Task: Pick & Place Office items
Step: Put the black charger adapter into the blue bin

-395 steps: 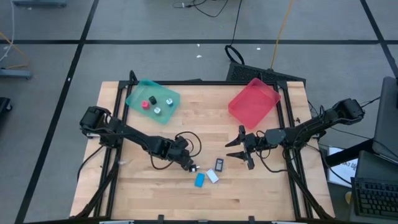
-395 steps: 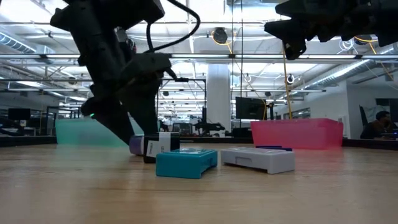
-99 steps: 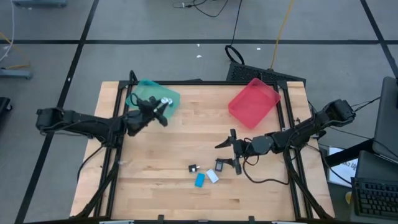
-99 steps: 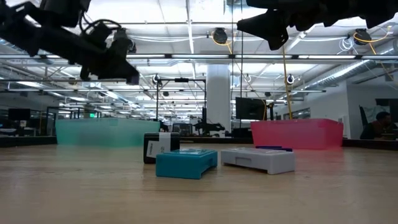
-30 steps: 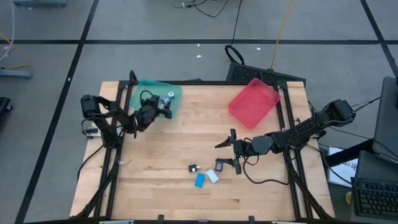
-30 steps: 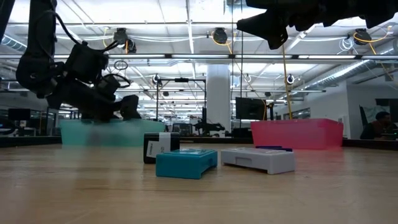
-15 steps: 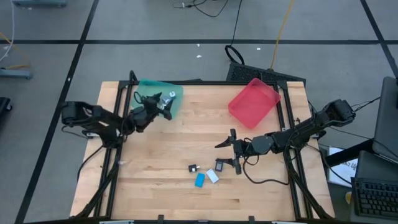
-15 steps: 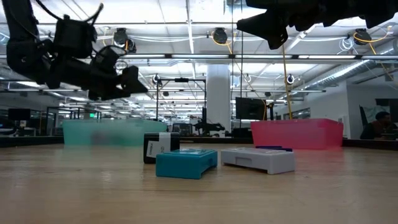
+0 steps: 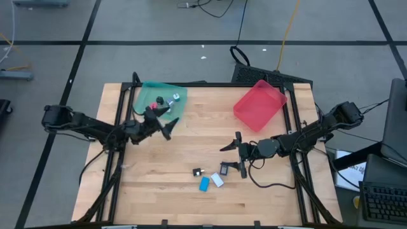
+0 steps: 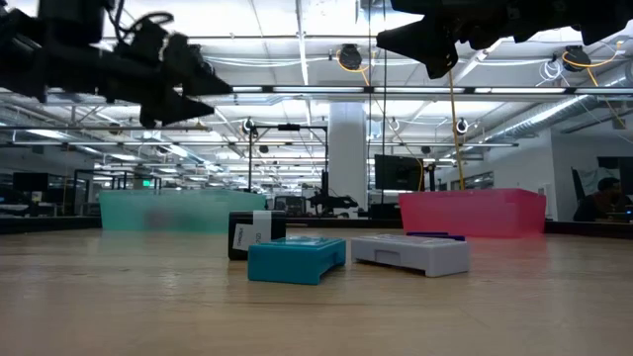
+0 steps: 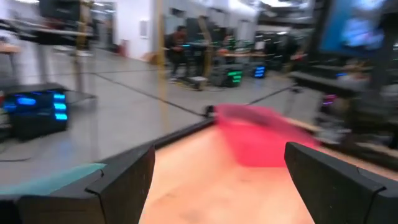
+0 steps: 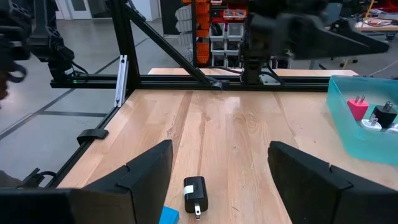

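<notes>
Several small office items lie near the table's front middle: a black piece (image 9: 198, 172), a bright blue block (image 9: 204, 184), a white block (image 9: 217, 180) and a dark block (image 9: 224, 168). In the low view the blue block (image 10: 297, 259) and the white block (image 10: 410, 252) rest flat on the wood. More pieces lie in the teal tray (image 9: 147, 91), among them a red one (image 12: 359, 106). My left gripper (image 9: 166, 124) hangs open in the air just past the tray's near edge, holding nothing. My right gripper (image 9: 230, 156) hovers open above the dark block, also holding nothing.
A red tray (image 9: 259, 104) stands at the back right, a teal tray at the back left. Black frame rails (image 9: 121, 127) run along the table's left and right sides. Bare wood lies between the trays and the loose pieces.
My left gripper has drawn back from over the teal tray toward the table's near edge and risen, tipping up until it points level. It stays open. The pieces in the tray now show. My right arm has kept still.
</notes>
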Controlling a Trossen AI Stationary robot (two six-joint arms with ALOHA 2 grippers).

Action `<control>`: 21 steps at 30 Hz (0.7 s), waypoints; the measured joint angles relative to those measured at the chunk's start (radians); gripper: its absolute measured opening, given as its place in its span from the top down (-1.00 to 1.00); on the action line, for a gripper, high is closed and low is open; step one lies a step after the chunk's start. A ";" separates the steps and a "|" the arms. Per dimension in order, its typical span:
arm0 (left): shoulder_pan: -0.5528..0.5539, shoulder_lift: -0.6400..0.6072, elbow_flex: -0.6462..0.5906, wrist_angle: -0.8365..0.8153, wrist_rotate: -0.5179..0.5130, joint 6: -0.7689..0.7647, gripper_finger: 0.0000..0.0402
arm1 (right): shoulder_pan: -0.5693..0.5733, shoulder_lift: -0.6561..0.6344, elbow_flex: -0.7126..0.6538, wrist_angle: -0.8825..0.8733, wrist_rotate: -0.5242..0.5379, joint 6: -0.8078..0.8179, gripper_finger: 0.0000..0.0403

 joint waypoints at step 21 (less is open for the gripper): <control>-0.487 -0.040 0.243 -0.313 -0.056 0.006 -0.79 | 0.005 -0.171 0.001 -0.261 -0.003 0.057 -0.25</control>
